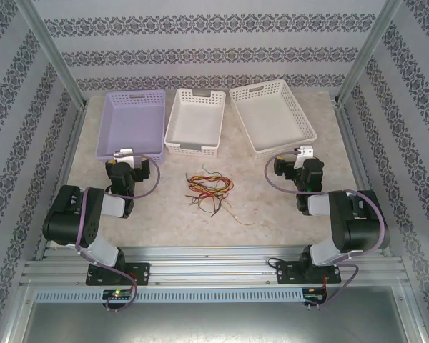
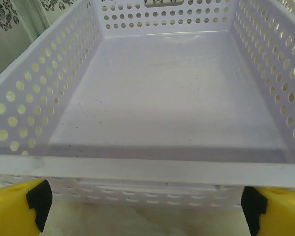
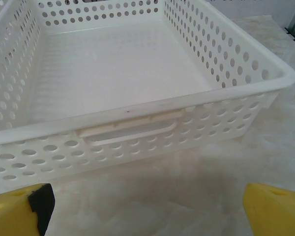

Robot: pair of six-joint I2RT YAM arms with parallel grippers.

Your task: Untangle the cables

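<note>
Zero progress: cables point(image 1: 209, 187) sat in one red-yellow-black knot mid-table, near side of the baskets point(image 1: 207, 148), and my left gripper point(image 2: 145, 205) and right gripper point(image 3: 148, 205) were both spread wide, gripping nothing.

Things on the table point(image 1: 293, 211)
Far row: lilac basket point(image 1: 132, 123), middle basket point(image 1: 195, 118), right basket point(image 1: 272, 118), the last two white; tangled cables point(image 1: 209, 187) lie nearer, about the centre

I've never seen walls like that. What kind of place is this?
Probably a robot test booth: a table boxed in by wallpapered panels, a left arm and right arm bolted at its edge.
</note>
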